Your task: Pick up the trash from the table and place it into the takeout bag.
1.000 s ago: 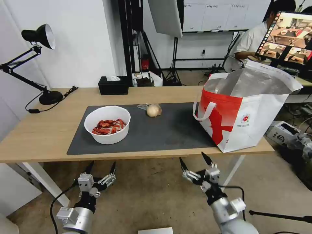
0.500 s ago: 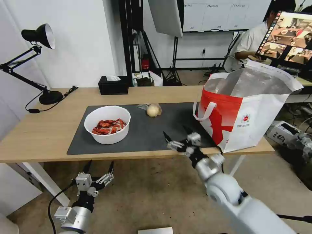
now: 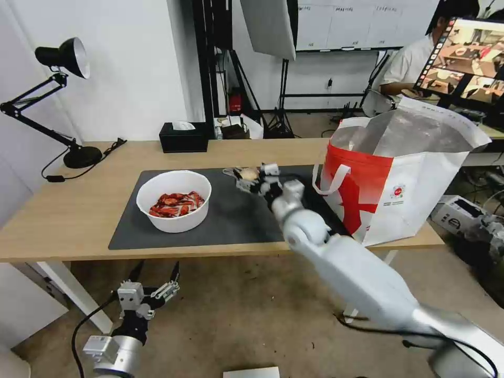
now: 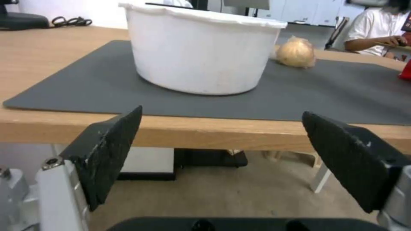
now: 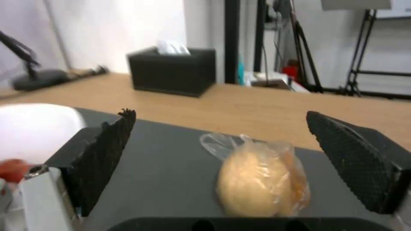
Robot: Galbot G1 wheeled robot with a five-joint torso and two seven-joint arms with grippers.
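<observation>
The trash in view is a white bowl (image 3: 173,201) of red shells on the left of the dark mat (image 3: 236,220), and a beige ball in clear wrap (image 3: 245,172) at the mat's far edge. My right gripper (image 3: 254,179) reaches over the mat and stands open right at the ball. In the right wrist view the ball (image 5: 261,179) lies between the spread black fingers (image 5: 107,154), untouched. The takeout bag (image 3: 415,173) stands open at the table's (image 3: 68,210) right end. My left gripper (image 3: 153,274) is held open in front of the table's front edge, facing the bowl (image 4: 201,51).
A black tissue box (image 3: 183,137) sits at the table's far edge, and a black desk lamp (image 3: 73,152) stands at the far left with its cord. The bag's white handle (image 3: 328,181) hangs close to my right arm. A monitor stands behind the bag.
My right arm has risen from in front of the table's front edge and stretched across the mat to the beige ball. The left arm has hardly moved and stays in front of the table.
</observation>
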